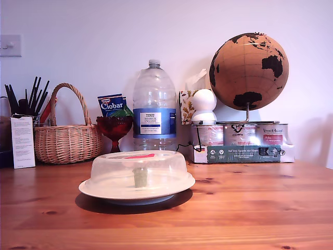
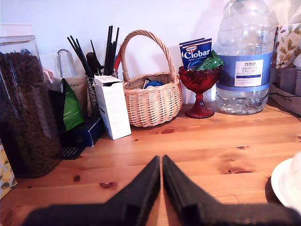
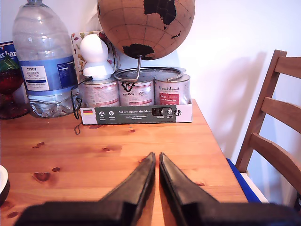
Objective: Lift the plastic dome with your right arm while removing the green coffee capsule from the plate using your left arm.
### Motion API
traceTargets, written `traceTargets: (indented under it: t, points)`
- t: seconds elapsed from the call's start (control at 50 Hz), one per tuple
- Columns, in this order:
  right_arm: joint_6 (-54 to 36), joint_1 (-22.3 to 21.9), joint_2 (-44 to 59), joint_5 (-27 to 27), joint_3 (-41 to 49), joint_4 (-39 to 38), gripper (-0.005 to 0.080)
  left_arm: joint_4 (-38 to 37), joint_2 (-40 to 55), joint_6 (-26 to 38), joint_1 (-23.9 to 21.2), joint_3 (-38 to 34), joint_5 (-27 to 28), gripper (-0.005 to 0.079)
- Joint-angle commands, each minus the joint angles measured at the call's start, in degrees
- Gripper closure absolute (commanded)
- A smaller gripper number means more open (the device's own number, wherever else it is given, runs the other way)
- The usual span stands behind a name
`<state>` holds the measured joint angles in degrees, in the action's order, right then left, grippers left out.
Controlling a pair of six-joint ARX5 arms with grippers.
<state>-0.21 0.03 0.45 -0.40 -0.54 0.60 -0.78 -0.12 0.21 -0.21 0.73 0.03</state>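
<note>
In the exterior view, the plastic dome [image 1: 138, 167] is sitting squarely over the plate [image 1: 136, 190] near the table's front, slightly toward that view's left. The green coffee capsule [image 1: 140, 176] is standing upright beneath it, showing dimly through the plastic, and the red tab [image 1: 139, 155] is lying flat on the crown. Neither arm is showing here.

In the first wrist view, my first gripper [image 2: 162, 162] is hanging just above the wood with its fingers pressed nearly together, empty, facing the wicker basket [image 2: 151, 99]. Only a white sliver of the plate [image 2: 283, 184] is entering at the frame's edge, so the dome seems to lie sideways of this gripper, not ahead.

In the second wrist view, my second gripper [image 3: 157, 159] is likewise closed and empty, pointing toward the tins [image 3: 136, 92] under the globe [image 3: 146, 26]; a bare plate edge [image 3: 3, 176] is peeking in, so neither arm looks clearly nearer.
</note>
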Motion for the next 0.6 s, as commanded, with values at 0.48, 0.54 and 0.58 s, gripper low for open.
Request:
traceTargets:
  t: [0.48, 0.54, 0.58]
  points:
    - [13.2, 0.7, -0.4, -4.1, -6.7, 2.2, 0.0763, 0.3, -0.6, -12.9, 2.4, 1.2, 15.9, 0.0764]
    - [14.5, 0.7, -0.3, -5.6, -7.9, 2.7, 0.0763, 2.8, -0.6, -15.0, 2.4, 1.6, 17.6, 0.0764]
    - [15.2, 0.7, -0.3, -6.4, -9.0, 3.7, 0.0763, 3.2, -0.6, -15.0, 2.4, 2.3, 19.0, 0.0764]
